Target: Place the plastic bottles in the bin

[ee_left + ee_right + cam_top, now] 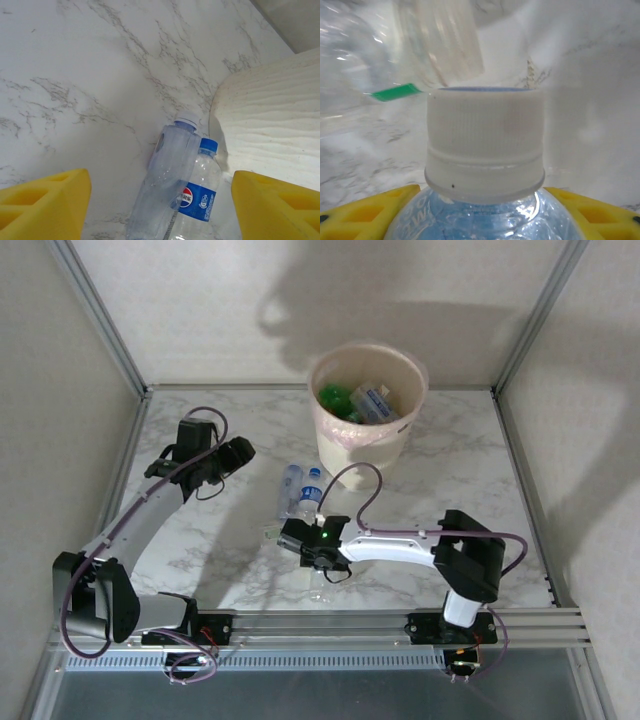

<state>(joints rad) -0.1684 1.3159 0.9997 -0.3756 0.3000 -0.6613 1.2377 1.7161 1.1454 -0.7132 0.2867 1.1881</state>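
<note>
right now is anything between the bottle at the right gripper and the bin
Yes: two other bottles lie on the table just beyond its white cap, towards the bin. Above them nothing visible blocks a lift.

We see a white marble-patterned tabletop with grey veins [470,490] spread across the floor of an enclosure. The same veined surface runs under the left wrist view [75,75], and it lies blurred behind everything in the right wrist view [590,75]. A plain off-white back wall panel [200,310] rises at the far edge, with large soft grey shadows [330,310] cast over it. Matching off-white side panels stand at the left [50,440] and the right [590,440]. Slanting grey metal corner posts [100,315] [540,315] join the panels. Along the near edge we see a silver grooved aluminium rail [340,625], and just beside it a grey perforated strip [300,660].
</note>
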